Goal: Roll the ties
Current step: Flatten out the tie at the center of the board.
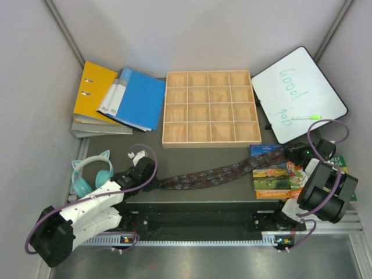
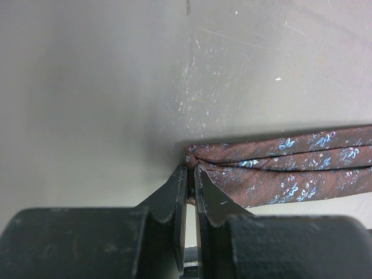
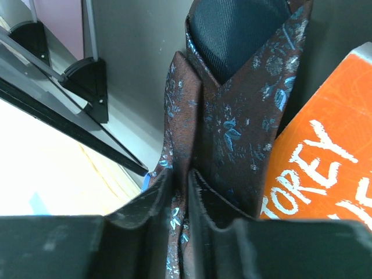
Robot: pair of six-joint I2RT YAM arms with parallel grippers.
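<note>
One of the ties [image 1: 221, 173], dark brown with small blue flowers, lies stretched out flat across the dark mat between my two grippers. My left gripper [image 1: 158, 181] pinches its narrow left end; in the left wrist view the fingers meet on the bunched fabric [image 2: 190, 168] and the tie [image 2: 290, 163] runs off to the right. My right gripper [image 1: 289, 152] is at the wide end, which rests on a booklet. In the right wrist view its jaws [image 3: 180, 174] are closed on a fold of the tie [image 3: 232, 128], whose dark blue lining shows at the pointed tip.
A wooden compartment tray [image 1: 209, 107] sits behind the tie. A whiteboard [image 1: 299, 93] with a green marker [image 1: 306, 117] is at the back right. Yellow [image 1: 93, 90] and blue [image 1: 136, 96] folders are back left, teal headphones [image 1: 90, 174] left, colourful booklets [image 1: 270, 174] right.
</note>
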